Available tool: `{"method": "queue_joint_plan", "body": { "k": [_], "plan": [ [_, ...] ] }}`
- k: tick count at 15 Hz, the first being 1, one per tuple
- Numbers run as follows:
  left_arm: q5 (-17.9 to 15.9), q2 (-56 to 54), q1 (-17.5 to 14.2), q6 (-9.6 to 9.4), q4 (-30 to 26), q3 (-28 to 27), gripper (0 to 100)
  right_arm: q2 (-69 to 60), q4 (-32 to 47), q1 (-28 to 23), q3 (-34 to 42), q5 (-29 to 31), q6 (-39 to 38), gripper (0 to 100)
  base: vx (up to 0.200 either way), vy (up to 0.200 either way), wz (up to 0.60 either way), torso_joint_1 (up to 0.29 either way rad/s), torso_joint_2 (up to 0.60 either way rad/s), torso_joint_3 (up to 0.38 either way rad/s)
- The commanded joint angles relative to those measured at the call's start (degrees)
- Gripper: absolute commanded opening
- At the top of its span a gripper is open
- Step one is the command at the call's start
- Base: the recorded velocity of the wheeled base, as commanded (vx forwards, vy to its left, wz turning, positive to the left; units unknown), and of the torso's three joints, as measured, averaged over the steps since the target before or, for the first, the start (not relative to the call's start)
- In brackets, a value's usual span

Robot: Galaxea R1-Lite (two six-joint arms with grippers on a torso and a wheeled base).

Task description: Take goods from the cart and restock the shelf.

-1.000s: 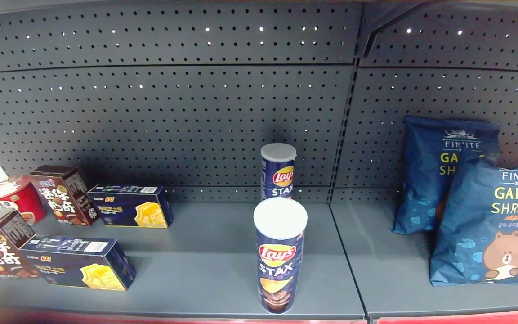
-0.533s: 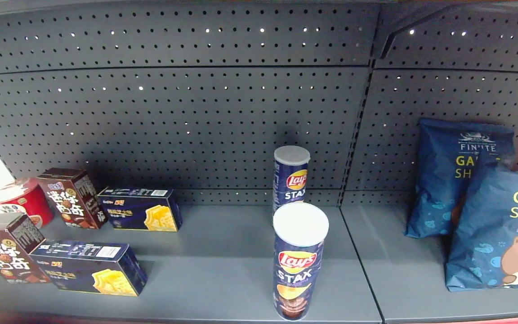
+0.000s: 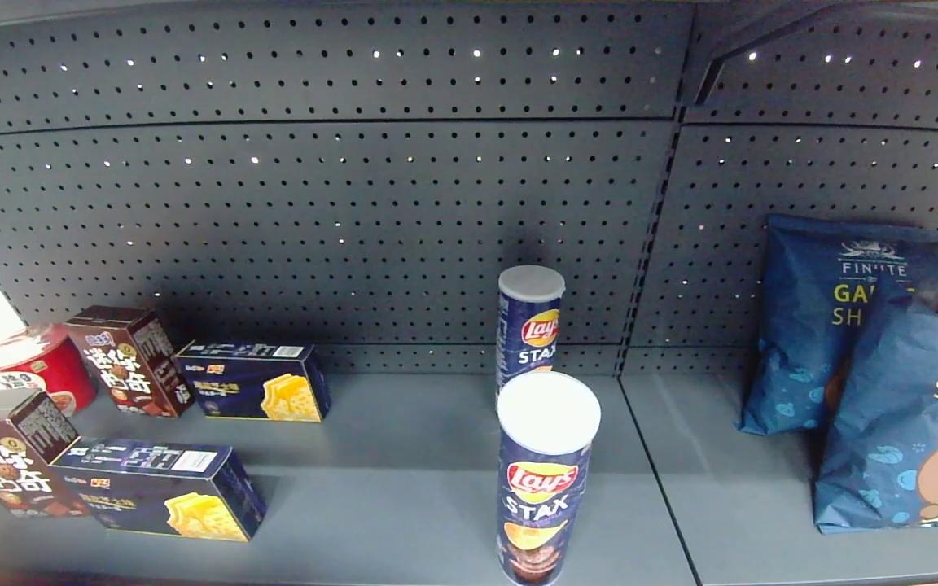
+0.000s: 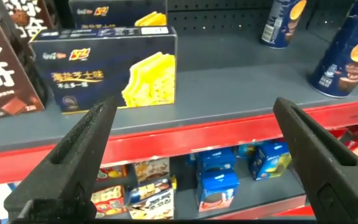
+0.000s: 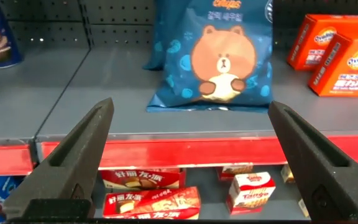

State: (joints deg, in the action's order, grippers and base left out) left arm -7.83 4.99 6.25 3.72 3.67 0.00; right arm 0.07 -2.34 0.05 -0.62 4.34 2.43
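Left jaws wide apart, empty, cracker box (image 4: 104, 68) beyond them, right jaws likewise, bear bag (image 5: 219, 62) beyond.

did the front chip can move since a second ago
No. The front chip can keeps its spot ahead of the rear can; the whole view shifted, so the camera moved.

Wide jaws before blue snack bag (image 5: 219, 59)
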Motion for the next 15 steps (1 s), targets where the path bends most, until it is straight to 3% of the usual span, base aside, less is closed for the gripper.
{"method": "queue_joint_plan", "body": {
  "k": [1, 4, 7, 13, 15],
  "plan": [
    [0.2, 0.0, 0.1, -0.64, 0.0, 0.0, 100, 0.1, 0.1, 0.0, 0.0, 0.0, 0.0, 100, 0.000, 0.000, 0.00, 0.000, 0.00, 0.000],
    [1.4, 0.0, 0.1, -4.25, 0.0, 0.0, 100, 0.1, 0.1, 0.0, 0.0, 0.0, 0.1, 100, 0.000, 0.000, 0.00, 0.000, 0.00, 0.000],
    [2.6, 0.0, 0.1, -5.65, 0.0, 0.0, 100, 0.1, 0.1, 0.0, 0.0, 0.0, 0.6, 100, 0.000, -0.200, 0.00, 0.002, 0.00, -0.002],
    [1.4, 0.1, 0.1, -4.51, 0.0, 0.0, 100, 0.0, 0.1, 0.0, 0.0, 0.0, 0.7, 100, 0.000, 0.000, 0.00, 0.000, 0.00, 0.000],
    [1.4, 0.1, 0.1, -2.58, 0.0, 0.0, 100, 0.1, 0.1, 0.0, 0.0, 0.0, 0.7, 100, 0.000, 0.000, 0.00, 0.000, 0.00, 0.000]
  ]
}}
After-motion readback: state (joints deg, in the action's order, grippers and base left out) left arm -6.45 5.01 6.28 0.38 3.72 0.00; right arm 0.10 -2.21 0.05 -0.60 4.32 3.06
